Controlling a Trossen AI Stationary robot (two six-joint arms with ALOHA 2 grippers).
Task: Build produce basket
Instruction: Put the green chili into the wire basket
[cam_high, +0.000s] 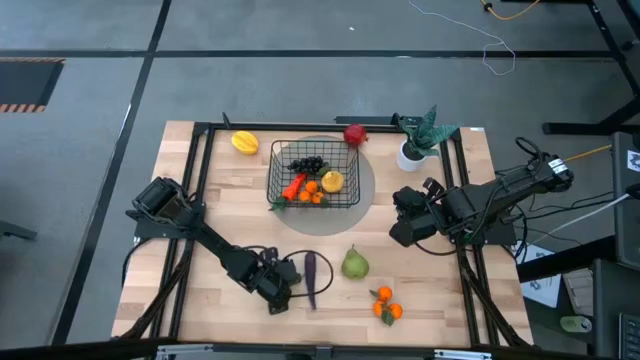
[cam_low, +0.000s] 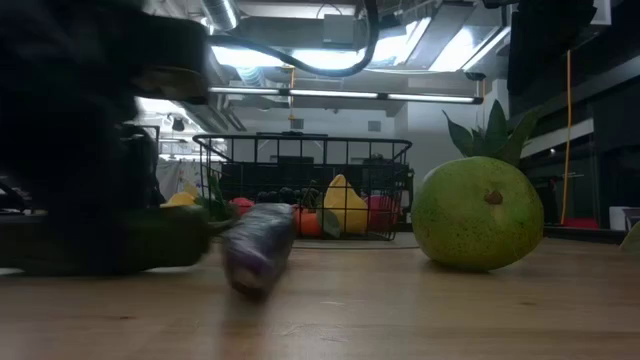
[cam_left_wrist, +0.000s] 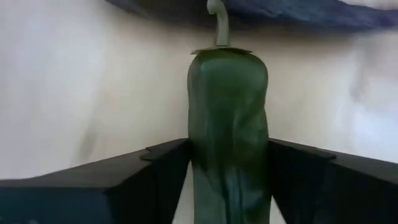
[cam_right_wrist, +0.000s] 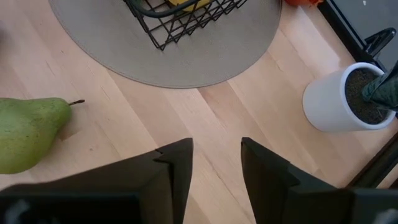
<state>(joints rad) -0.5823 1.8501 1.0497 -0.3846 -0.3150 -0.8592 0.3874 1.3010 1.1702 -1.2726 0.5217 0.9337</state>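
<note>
The black wire basket (cam_high: 315, 175) stands on a round grey mat and holds dark grapes, an orange carrot, a yellow fruit and small orange fruits. A green pepper (cam_left_wrist: 228, 124) lies on the table near the front, its stem end toward the purple eggplant (cam_high: 310, 275). My left gripper (cam_high: 280, 290) is closing on the pepper and hides it in the high view. The green pear (cam_high: 355, 264) and the tangerines (cam_high: 386, 305) lie on the wood to the right of it. My right gripper (cam_right_wrist: 216, 168) hovers open over bare wood right of the mat. My left gripper is taking the pepper's two long sides (cam_left_wrist: 199, 162) between its two fingers (cam_left_wrist: 168, 171), which come slanting down from the table's left. The stem end (cam_left_wrist: 219, 25) reaches out beyond the fingertips. The pepper (cam_low: 150, 235) lies low along the table.
A yellow fruit (cam_high: 244, 142) lies left of the basket's far corner and a red fruit (cam_high: 354, 134) behind its far right corner. A white-potted plant (cam_high: 420, 140) stands at the far right. A black frame (cam_high: 200, 150) borders the tabletop.
</note>
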